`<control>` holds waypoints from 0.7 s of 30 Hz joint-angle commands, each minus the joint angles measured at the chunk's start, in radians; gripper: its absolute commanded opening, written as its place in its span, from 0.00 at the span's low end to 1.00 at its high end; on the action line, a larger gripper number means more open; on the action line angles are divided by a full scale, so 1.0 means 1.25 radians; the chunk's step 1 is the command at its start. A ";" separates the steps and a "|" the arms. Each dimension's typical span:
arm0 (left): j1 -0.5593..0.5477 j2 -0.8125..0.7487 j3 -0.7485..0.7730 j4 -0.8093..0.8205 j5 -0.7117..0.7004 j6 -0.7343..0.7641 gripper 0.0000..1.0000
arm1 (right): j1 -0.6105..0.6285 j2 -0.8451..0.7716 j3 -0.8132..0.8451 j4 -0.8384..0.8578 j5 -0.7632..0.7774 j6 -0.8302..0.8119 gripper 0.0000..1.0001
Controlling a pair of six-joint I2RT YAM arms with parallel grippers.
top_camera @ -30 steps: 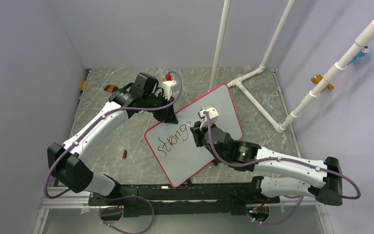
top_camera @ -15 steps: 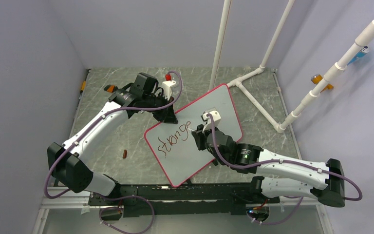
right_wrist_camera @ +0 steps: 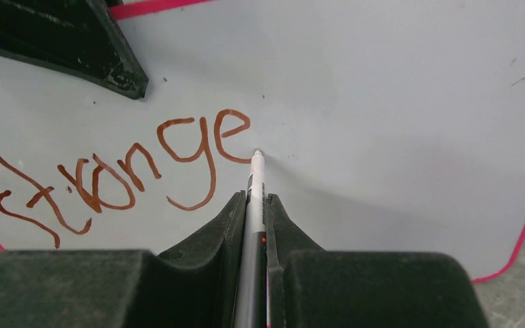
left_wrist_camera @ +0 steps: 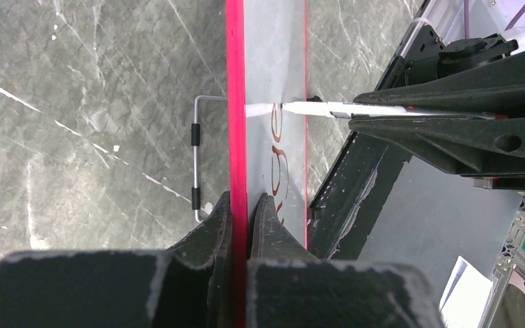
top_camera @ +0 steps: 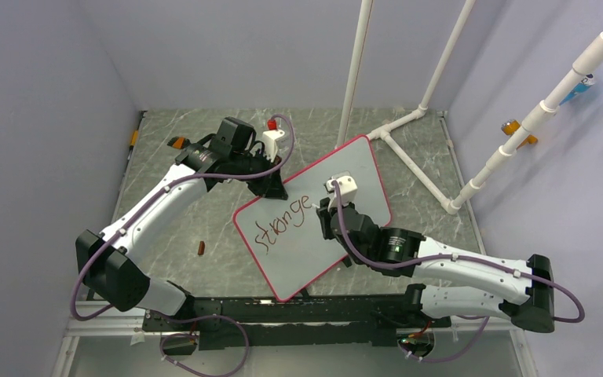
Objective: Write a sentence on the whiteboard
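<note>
since the whiteboard point(right_wrist_camera: 396, 123) looks stiff but slick, our left hand point(left_wrist_camera: 247, 205) clamps its rim. our right hand point(right_wrist_camera: 253, 201) pinches the marker point(right_wrist_camera: 254, 179), tip just off the board ahead, beside the sentence point(right_wrist_camera: 123, 171).

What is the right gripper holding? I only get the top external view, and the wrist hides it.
Observer: The right gripper is shut on a white marker, with its tip just off the whiteboard, after the last "e".
Operator: Is the left gripper actually gripping the board?
Observer: Yes. The left gripper is shut on its pink rim, one finger on each face.
Operator: Anything behind the board?
Observer: A wire stand with two black sleeves juts out from its back.
</note>
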 commanded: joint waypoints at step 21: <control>0.002 -0.021 0.002 0.071 -0.159 0.148 0.00 | -0.010 -0.011 0.069 0.090 0.015 -0.113 0.00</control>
